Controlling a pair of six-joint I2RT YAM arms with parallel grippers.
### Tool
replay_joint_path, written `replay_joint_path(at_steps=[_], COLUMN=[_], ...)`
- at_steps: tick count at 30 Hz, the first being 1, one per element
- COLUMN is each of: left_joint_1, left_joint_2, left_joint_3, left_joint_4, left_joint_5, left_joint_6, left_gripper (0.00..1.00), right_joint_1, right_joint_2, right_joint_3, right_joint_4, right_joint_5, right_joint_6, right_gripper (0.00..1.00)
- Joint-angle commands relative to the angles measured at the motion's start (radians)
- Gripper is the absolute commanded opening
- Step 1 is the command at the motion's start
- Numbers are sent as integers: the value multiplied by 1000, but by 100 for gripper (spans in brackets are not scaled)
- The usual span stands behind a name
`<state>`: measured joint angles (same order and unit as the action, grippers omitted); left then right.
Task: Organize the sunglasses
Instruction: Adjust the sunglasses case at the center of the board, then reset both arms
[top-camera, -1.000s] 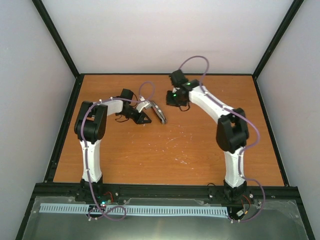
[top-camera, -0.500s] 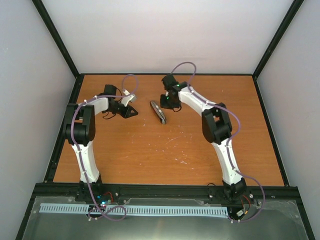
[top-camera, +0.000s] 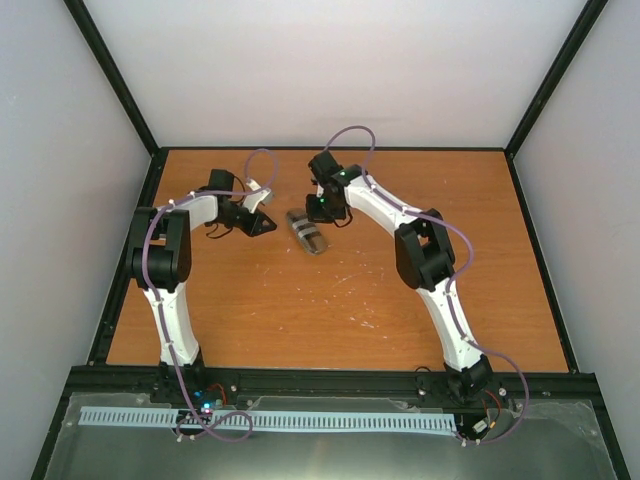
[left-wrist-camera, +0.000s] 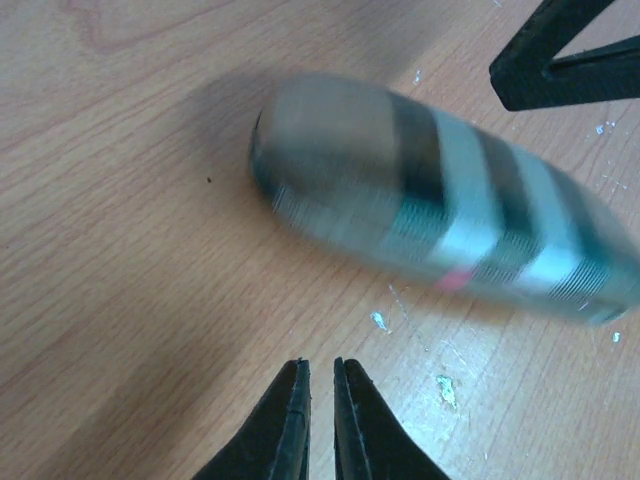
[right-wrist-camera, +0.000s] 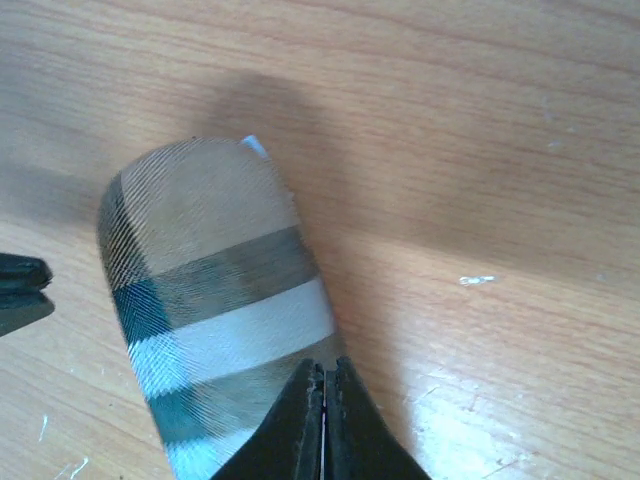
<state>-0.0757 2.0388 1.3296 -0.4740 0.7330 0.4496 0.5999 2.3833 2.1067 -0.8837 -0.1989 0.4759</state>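
Note:
The sunglasses are hidden in every view. A brown case with grey and white stripes (top-camera: 307, 231) lies closed on the wooden table (top-camera: 330, 300). It looks blurred in the left wrist view (left-wrist-camera: 440, 200), with a small pink spot (left-wrist-camera: 455, 280) on its near side. My right gripper (right-wrist-camera: 323, 370) is shut, its tips over the long edge of the case (right-wrist-camera: 210, 290); from above it sits at the case's far end (top-camera: 318, 210). My left gripper (left-wrist-camera: 320, 365) is shut and holds nothing, a short way left of the case (top-camera: 268, 222).
Black frame rails (top-camera: 120, 260) border the table on the left and right, and a white back wall (top-camera: 330, 70) stands behind. Small pale flecks (left-wrist-camera: 445, 388) dot the wood near the case. Bare wood spreads in front of both grippers.
My left gripper pulled back to the left, away from the case. My right arm swung left to reach the case. The case shifted slightly left and now shows its broad striped side.

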Motion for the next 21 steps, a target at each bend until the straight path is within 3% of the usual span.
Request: replay_joint_path(at_steps=[1, 8, 10, 13, 18, 21], left_joint_1=[1, 1, 13, 47, 105, 108], left_joint_2=[-29, -55, -93, -159, -289, -416], left_joint_3=[-11, -30, -49, -79, -119, -182], left_joint_4=[23, 35, 51, 85, 98, 78], left_joint_5=[22, -29, -54, -59, 48, 94], left_joint_6=[-18, -16, -12, -29, -49, -17], left_gripper=[11, 11, 13, 22, 29, 32], right_joint_1=[24, 27, 14, -28, -124, -159], right_joint_2=[-58, -142, -200, -315, -510, -602], right_joint_3=[-7, -66, -102, -229, -466, -589], right_joint_4=[-9, -20, -20, 30, 105, 113], right_joint_5=[-32, 76, 128, 184, 212, 266], right_joint_6=[-7, 7, 19, 51, 62, 44], right_gripper=[3, 3, 7, 15, 27, 28])
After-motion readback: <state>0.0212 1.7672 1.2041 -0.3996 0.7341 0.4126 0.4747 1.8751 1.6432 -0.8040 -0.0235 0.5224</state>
